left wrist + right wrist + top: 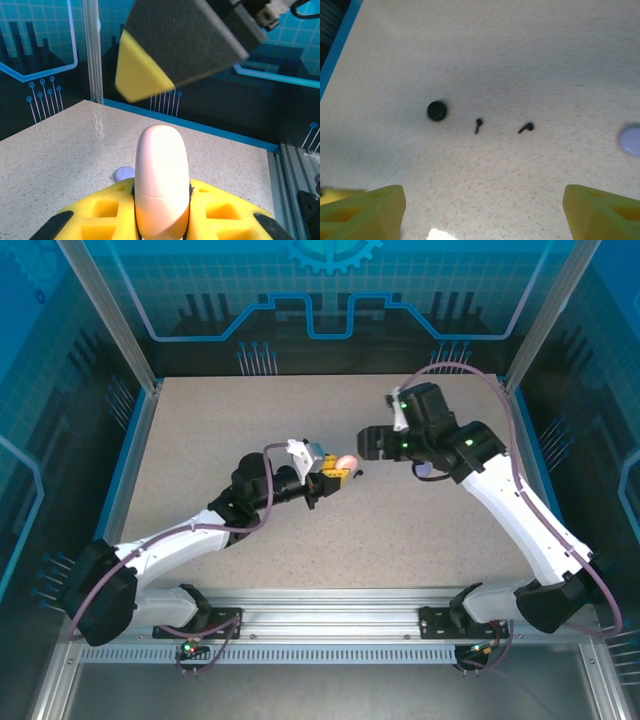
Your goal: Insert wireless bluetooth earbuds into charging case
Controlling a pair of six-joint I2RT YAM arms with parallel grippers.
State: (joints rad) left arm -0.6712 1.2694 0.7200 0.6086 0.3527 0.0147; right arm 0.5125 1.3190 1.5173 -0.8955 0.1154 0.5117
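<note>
Top: left pincer (pixel 335 477) clamped on pink case (pixel 346 461) above counter (pixel 420 540); right pincer (pixel 365 444) just beside, spread apart. Left wrist: lilac case (pixel 123 173) on counter behind pink case, right pincer's tip overhead. Right wrist: black earbud (pixel 478 124) and second earbud (pixel 525 128) on counter beneath spread pincer, untouched; black case (pixel 436 110) left of them.

You've got a smooth, satiny pink plastic case (pixel 161 170) between your left gripper's (pixel 161 210) matt yellow plastic fingers (pixel 107 212). Below your right gripper (pixel 482 210): speckled tabletop (pixel 520 50), fine-grained, faint sheen. The black earbuds (pixel 525 128) and the round black case (pixel 436 110) look like matt plastic.
</note>
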